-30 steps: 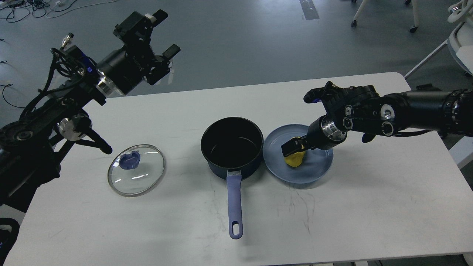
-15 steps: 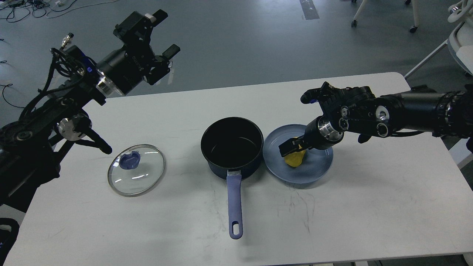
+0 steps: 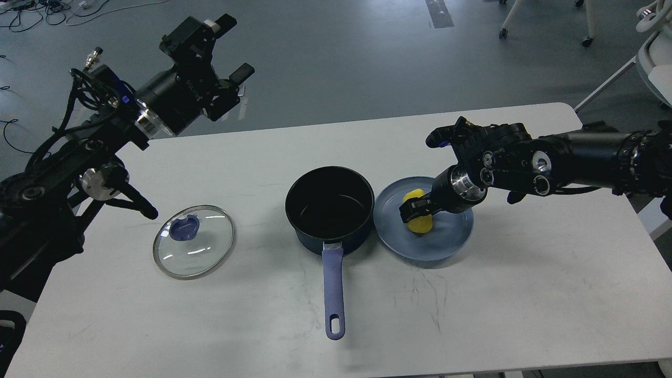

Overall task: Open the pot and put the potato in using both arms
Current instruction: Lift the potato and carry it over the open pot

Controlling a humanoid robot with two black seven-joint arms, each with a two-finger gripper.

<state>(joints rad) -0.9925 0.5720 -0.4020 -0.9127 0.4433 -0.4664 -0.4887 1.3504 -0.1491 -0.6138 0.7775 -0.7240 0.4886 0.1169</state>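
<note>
The dark blue pot (image 3: 329, 210) stands open at the table's middle, its blue handle (image 3: 333, 286) pointing toward me. Its glass lid (image 3: 193, 248) with a blue knob lies flat on the table to the left. The yellow potato (image 3: 420, 223) is on the blue plate (image 3: 446, 239), right of the pot. My right gripper (image 3: 416, 208) is shut on the potato, one finger crossing its front. My left gripper (image 3: 234, 47) is open and empty, raised beyond the table's far left edge.
The white table (image 3: 472, 304) has its far edge behind the pot and plate. Chair legs and a white chair (image 3: 656, 68) stand on the floor at the back right. Cables lie on the floor at the top left.
My right gripper has closed in on the potato, and the potato still sits on the plate with yellow showing above the finger. The left arm has barely moved.
</note>
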